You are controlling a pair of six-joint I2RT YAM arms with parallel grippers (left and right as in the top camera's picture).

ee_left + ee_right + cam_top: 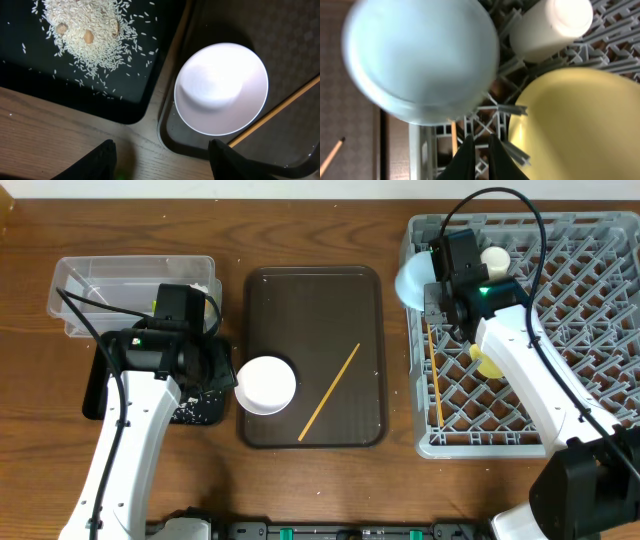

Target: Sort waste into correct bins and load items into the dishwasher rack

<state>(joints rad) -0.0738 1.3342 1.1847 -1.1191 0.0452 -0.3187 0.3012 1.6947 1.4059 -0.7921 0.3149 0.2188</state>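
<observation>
The left tool (162, 162) hangs wide open and empty. Its two dark fingers (102, 161) frame bare wooden tabletop (60, 130) just near of the white bowl (220, 90). That bowl sits upright and empty on the left edge of the brown serving tray (300, 45), which suggests it is the next item to lift. Just left of it, the black tray (30, 85) holds a heap of rice crumbs (87, 35), apparently collected there as food waste. One chopstick (280, 112) lies slantwise on the serving tray, right of the bowl. The clear tub (90, 275) stands at the far left.

The right tool (481, 150) has its fingers drawn almost together, with nothing seen between them. It hovers over the far left corner of the dishwasher rack (600, 300). The light blue bowl (420, 60), blurred, is tilted against the rack's left wall, seemingly propped among the pegs. The small cup (550, 25) rests in the rack to its right. The yellow plate (580, 125) stands on edge between pegs, nearer. A second chopstick (436, 385) lies along the rack's left side.

No brand, label or writing can be read anywhere.
</observation>
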